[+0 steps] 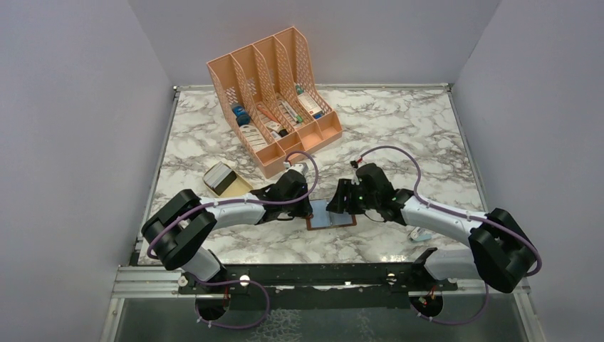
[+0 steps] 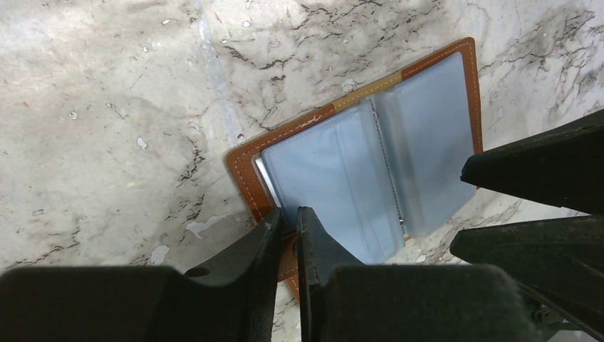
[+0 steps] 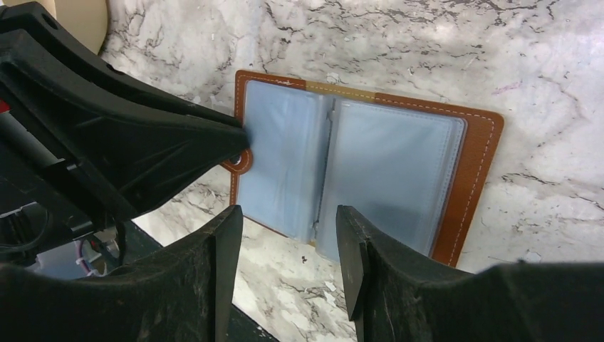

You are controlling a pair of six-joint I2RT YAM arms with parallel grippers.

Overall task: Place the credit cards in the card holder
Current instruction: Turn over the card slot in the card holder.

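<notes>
Holder (image 1: pixel 331 217) lies open flat on the desk (image 1: pixel 399 128), clear sleeves (image 3: pixel 392 171) up, directly btwn the two arms. L pincer (image 2: pixel 290 229) is clenched on the cover edge nearest it, by the snap tab (image 3: pixel 243 161), prob. to pin the holder open & stop it sliding. R pincer (image 3: pixel 288 217) hangs released just over the sleeves' near edge w/ nothing in its grip, likely lining up on a pocket.

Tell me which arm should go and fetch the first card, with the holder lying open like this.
Left, probably: the box of cards is on its side. The right gripper hangs open and empty over the open card holder. The left gripper looks shut on the holder's edge, apparently pinning it in place for now.
</notes>
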